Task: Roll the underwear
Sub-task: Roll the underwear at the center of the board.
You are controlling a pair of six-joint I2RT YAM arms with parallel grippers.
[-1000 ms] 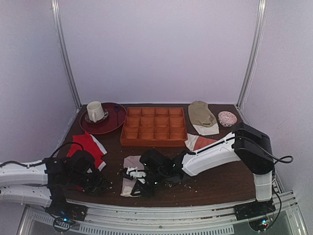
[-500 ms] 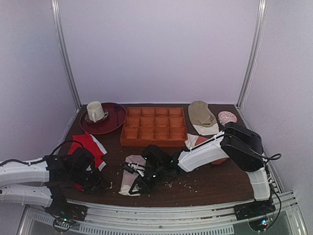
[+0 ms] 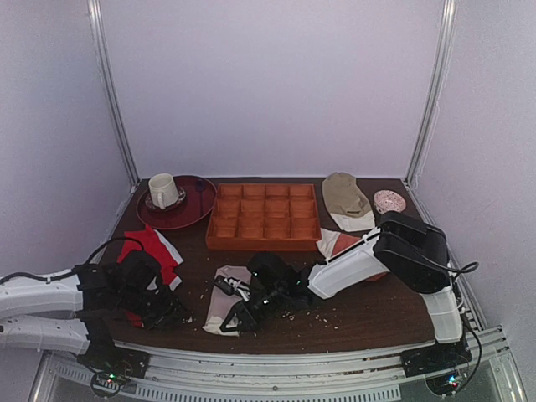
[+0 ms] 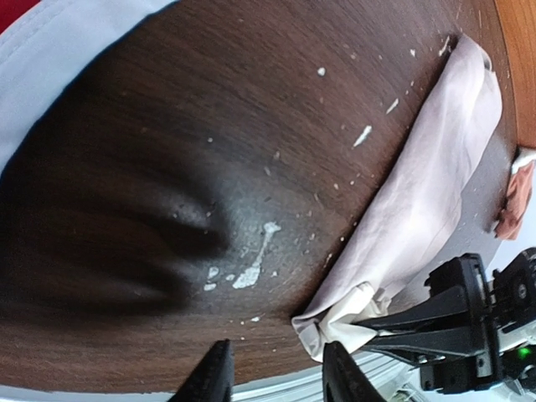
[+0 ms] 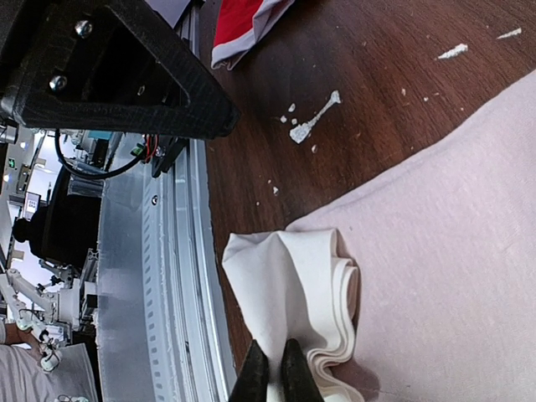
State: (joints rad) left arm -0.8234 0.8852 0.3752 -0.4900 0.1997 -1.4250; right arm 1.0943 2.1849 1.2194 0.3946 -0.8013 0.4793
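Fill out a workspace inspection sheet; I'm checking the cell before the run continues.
Surface: dark wood table, scattered with white flecks.
Job's things: underwear lying flat, its near white edge folded over.
Clutter: red garment, tray, cup on plate, beige garment, bowl, rust garment.
Grippers: right gripper, fingers shut on the underwear's fold; left gripper, fingers open, empty.
Cables: black cable looping by the left arm; another behind the right arm.
Surroundings: pale walls; metal rail in front.

Pinkish-beige underwear (image 3: 224, 295) flat near table edge; white waistband bunched
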